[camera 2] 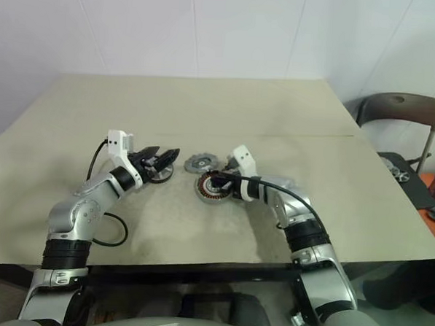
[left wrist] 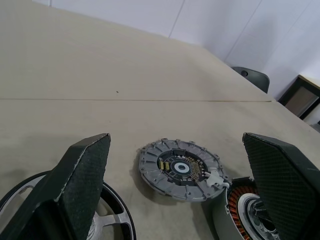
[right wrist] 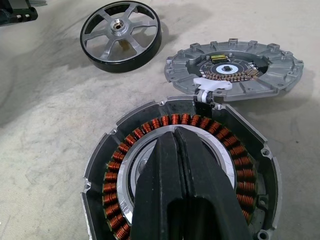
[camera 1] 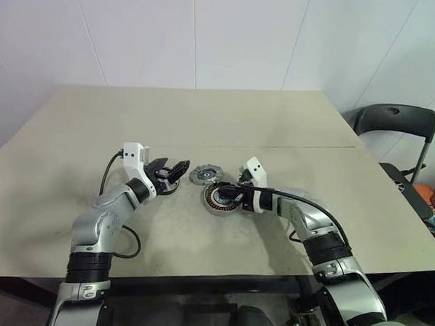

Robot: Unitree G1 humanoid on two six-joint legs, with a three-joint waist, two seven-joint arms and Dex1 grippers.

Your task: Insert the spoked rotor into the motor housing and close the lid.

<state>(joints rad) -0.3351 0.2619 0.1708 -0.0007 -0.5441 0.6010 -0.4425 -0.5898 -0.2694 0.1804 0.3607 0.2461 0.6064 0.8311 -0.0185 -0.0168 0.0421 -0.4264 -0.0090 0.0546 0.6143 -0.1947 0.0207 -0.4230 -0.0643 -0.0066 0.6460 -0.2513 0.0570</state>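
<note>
The table (camera 1: 68,221) is carrying three parts in a row near its middle: the motor housing (right wrist: 260,165), a silver ring with copper-orange coils lining its inside, is lying rightmost and nearest; the lid (right wrist: 280,75), a grey ridged disc with its circuit face up, is lying just beyond it, joined by a white connector; the spoked rotor (right wrist: 120,36), dark-rimmed with six silver spokes, is sitting alone to the left. The right gripper (right wrist: 177,145) is angling down into the housing's centre with fingers pressed together, pinching nothing visible. The left gripper (camera 1: 175,171) is hovering level over the rotor, fingers spread wide.
</note>
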